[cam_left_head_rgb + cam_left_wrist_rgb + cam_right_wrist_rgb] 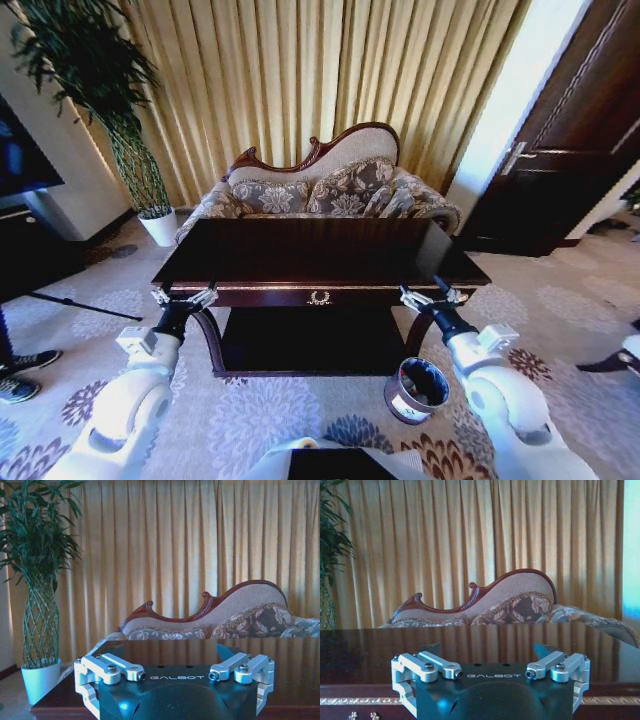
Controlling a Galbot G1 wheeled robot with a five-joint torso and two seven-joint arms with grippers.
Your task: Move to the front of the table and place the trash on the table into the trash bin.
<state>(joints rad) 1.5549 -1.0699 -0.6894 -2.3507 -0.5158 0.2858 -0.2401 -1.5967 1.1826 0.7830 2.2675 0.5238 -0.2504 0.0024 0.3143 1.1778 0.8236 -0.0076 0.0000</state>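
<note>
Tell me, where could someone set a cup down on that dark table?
Nearly anywhere: the large dark glossy wooden table shows bare from the floral carved-back sofa side to its front rail. Only the front corners are crowded, where the left pincer and right pincer hover.

Beyond our silver-and-black left pincer (pixel 185 297) and right pincer (pixel 432 296) we see the dark glossy brown bench (pixel 310 250) with a gold ornament; beside the right pincer, the dark brown trash bin (pixel 416 390) with pale band; behind, a floral sofa (pixel 330 190) and gold curtains (pixel 300 70).
</note>
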